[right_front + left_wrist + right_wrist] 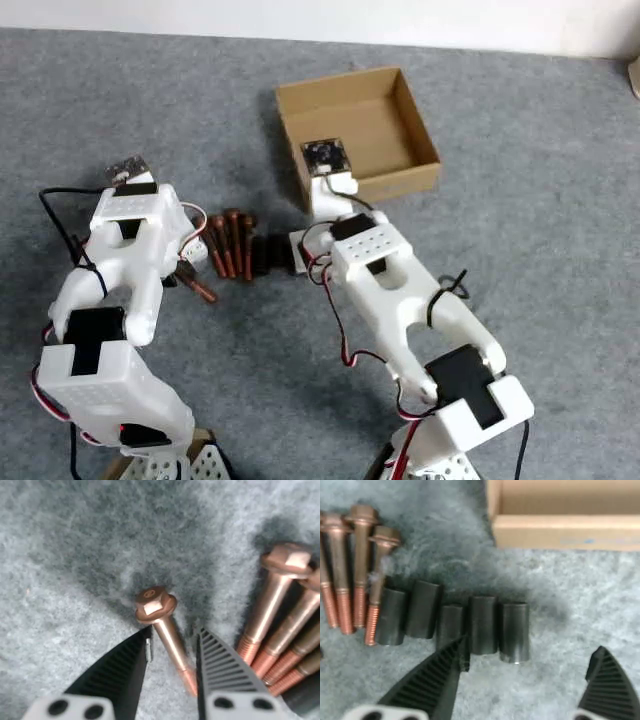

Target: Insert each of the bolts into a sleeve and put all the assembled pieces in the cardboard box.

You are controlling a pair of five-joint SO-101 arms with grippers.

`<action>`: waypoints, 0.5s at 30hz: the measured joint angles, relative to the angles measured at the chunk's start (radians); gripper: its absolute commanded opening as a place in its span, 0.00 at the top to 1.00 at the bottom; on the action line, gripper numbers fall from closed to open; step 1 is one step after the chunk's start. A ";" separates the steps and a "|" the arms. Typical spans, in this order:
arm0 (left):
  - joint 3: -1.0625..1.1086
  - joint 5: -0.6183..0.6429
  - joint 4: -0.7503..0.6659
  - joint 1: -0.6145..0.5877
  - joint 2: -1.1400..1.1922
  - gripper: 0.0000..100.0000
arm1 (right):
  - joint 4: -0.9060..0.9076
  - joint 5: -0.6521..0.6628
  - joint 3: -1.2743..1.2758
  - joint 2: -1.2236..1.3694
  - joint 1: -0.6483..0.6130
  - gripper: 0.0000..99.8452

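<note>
A lone copper bolt (pixel 162 625) lies on the grey felt between the fingers of my left gripper (pixel 172 635), which is open and straddles its shank. In the high view this bolt (pixel 197 287) sits beside the left gripper (pixel 188 268). More copper bolts (pixel 230 245) lie side by side, with a row of several dark sleeves (pixel 268 255) just beyond them. My right gripper (pixel 530 650) hovers wide open over the sleeves (pixel 482 625), nothing between its fingers. The cardboard box (pixel 400 125) stands behind, open.
The other bolts (pixel 280 595) lie close to my left gripper's inner finger. The box wall (pixel 565 530) runs just past the sleeves. Four bolts (pixel 360 565) rest against the sleeve row's end. Open grey felt surrounds the parts on all sides.
</note>
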 measured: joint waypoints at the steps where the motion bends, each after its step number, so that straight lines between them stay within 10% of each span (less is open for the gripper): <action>1: 0.000 0.000 0.000 0.000 0.000 0.85 | -0.006 -0.002 0.000 0.000 0.005 0.66; 15: 0.000 0.000 0.000 0.000 0.000 0.85 | -0.029 -0.002 0.018 0.002 0.009 0.66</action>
